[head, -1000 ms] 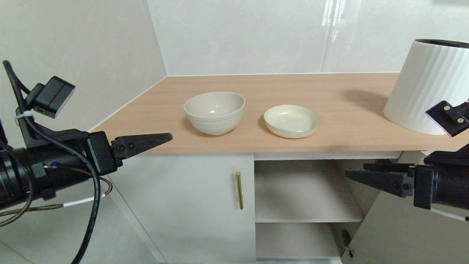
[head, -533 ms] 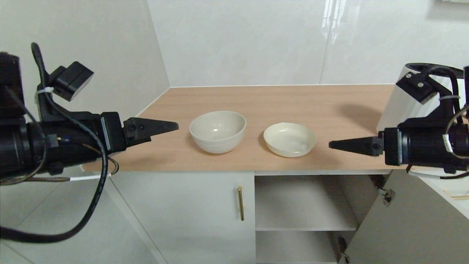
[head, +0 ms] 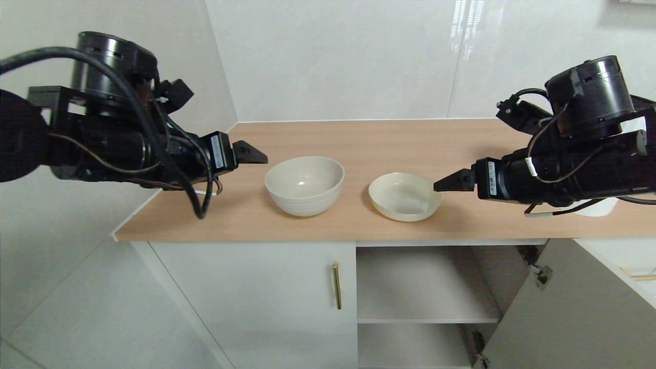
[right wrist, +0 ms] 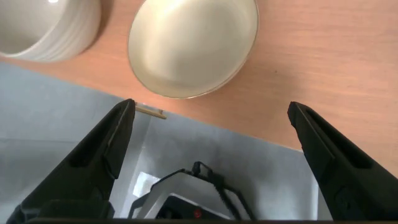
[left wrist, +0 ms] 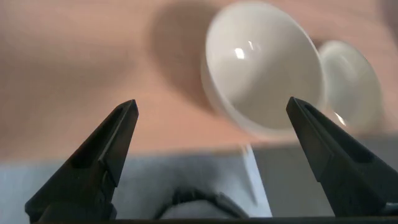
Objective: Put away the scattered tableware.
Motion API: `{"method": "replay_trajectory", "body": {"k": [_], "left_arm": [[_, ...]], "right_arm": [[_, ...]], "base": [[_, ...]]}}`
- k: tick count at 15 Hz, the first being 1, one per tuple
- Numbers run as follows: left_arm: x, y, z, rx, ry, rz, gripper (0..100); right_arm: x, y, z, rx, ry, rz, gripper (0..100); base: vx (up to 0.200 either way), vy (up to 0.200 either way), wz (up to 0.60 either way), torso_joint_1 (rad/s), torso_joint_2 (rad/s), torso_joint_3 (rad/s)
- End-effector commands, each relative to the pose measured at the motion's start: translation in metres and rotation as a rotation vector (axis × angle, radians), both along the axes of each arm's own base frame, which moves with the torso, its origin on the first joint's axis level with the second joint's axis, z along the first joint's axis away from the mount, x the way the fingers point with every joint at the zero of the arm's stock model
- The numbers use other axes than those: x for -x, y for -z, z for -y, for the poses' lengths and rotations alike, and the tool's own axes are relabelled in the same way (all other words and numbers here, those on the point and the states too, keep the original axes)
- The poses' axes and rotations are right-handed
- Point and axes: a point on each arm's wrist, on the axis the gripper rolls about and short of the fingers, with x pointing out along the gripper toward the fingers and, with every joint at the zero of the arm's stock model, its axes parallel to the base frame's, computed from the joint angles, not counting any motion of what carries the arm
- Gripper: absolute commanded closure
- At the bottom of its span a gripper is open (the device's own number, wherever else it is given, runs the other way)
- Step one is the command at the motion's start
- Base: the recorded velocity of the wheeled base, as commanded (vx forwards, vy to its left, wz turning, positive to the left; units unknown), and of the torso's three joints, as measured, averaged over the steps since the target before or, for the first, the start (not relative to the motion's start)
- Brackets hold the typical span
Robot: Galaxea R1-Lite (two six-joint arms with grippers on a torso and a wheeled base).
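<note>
A deep off-white bowl [head: 304,184] and a shallower cream bowl [head: 405,196] stand side by side on the wooden counter [head: 359,138]. My left gripper [head: 252,154] hovers just left of the deep bowl, a little above counter height. In the left wrist view its fingers [left wrist: 93,162] are spread wide with nothing between them, and the deep bowl [left wrist: 261,68] lies just ahead. My right gripper [head: 445,183] sits at the shallow bowl's right rim. It stands open in the right wrist view, the shallow bowl [right wrist: 193,43] just beyond its fingertips [right wrist: 323,155].
Below the counter, the right cabinet bay [head: 425,282] stands open with two bare shelves, its door [head: 543,318] swung out to the right. The left door is closed, with a gold handle [head: 335,277]. A white container [head: 594,207] is mostly hidden behind my right arm. Tiled walls close the back and left.
Both arms have come inward, the left toward the deep bowl, the right toward the shallow bowl. The head camera has shifted.
</note>
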Motion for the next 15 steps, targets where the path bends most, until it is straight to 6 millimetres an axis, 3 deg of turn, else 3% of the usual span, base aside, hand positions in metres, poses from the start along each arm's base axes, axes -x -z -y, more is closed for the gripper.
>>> {"method": "replay_trajectory", "body": {"k": [1, 2, 3, 5, 12, 13, 15], "left_arm": [[-0.03, 0.028, 0.016, -0.018, 0.006, -0.03, 0], [-0.034, 0.027, 0.019, -0.013, 0.011, -0.014, 0], [-0.051, 0.028, 0.027, -0.019, 0.0, 0.001, 0], [-0.063, 0.04, 0.03, -0.075, -0.07, -0.018, 0], [-0.061, 0.036, 0.039, -0.091, -0.064, -0.001, 0], [-0.06, 0.038, 0.042, -0.093, -0.056, -0.005, 100], [-0.06, 0.042, 0.047, -0.098, -0.042, -0.017, 100]], "right_arm": [[-0.003, 0.006, -0.006, 0.026, 0.017, -0.008, 0], [-0.004, 0.006, -0.006, 0.034, 0.032, -0.001, 0], [-0.001, 0.006, -0.012, 0.055, 0.048, 0.008, 0], [-0.003, 0.009, -0.013, 0.064, 0.056, 0.001, 0], [-0.006, 0.013, -0.014, 0.06, 0.065, -0.011, 0], [-0.007, 0.013, -0.014, 0.061, 0.068, -0.011, 0], [-0.007, 0.011, -0.015, 0.048, 0.075, -0.009, 0]], "base": [[0.0, 0.0, 0.0, 0.0, 0.0, 0.0], [0.0, 0.0, 0.0, 0.0, 0.0, 0.0], [0.0, 0.0, 0.0, 0.0, 0.0, 0.0], [0.0, 0.0, 0.0, 0.0, 0.0, 0.0], [0.0, 0.0, 0.0, 0.0, 0.0, 0.0], [0.0, 0.0, 0.0, 0.0, 0.0, 0.0], [0.0, 0.0, 0.0, 0.0, 0.0, 0.0]]}}
